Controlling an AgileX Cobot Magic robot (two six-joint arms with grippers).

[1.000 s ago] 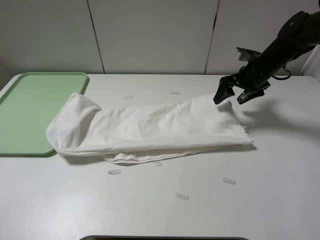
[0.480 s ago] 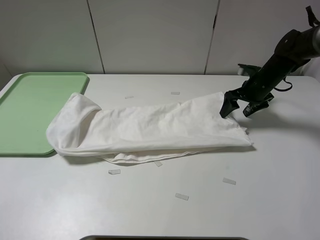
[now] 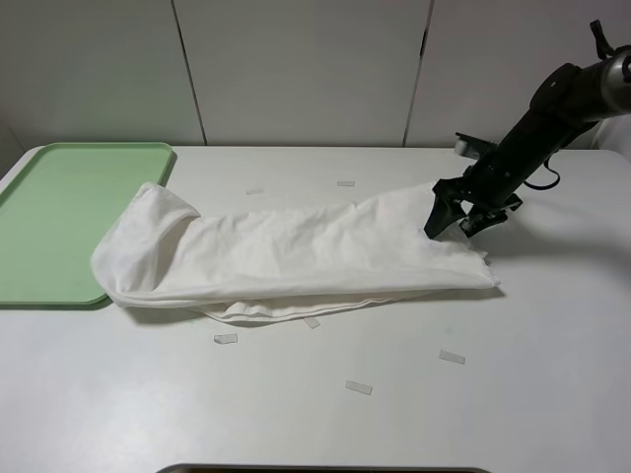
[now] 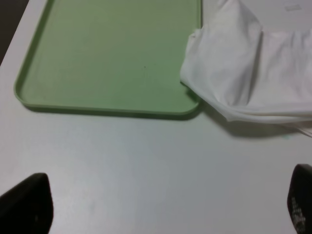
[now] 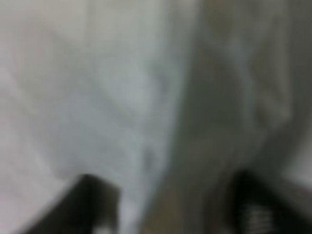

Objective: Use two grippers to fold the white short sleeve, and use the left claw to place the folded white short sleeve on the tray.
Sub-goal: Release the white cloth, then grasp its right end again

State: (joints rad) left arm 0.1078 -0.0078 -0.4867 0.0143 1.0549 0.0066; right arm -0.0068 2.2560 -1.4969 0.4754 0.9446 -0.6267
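Exterior high: right gripper [image 3: 458,217] is sitting at the right end of the white short sleeve [image 3: 296,251], jaws apart, tips right at the cloth, nothing pinched yet. Shirt is lying as a long band across the table [image 3: 493,394], its left end lapping over the tray [image 3: 59,227] rim. Right wrist view is too blurred for detail, just fabric close up between two dark tips. Left gripper [image 4: 161,209] is hovering over bare table near the tray, spread wide, holding nothing, and the shirt end is apart from it.

My read: right is about to grip its end and drag the shirt right, away from the tray. Right should be biting all layers at the edge, not just the top ply, before dragging. Left needs to be staying still. Then right should be dragging level and keeping the band taut, so the layers aren't slipping.
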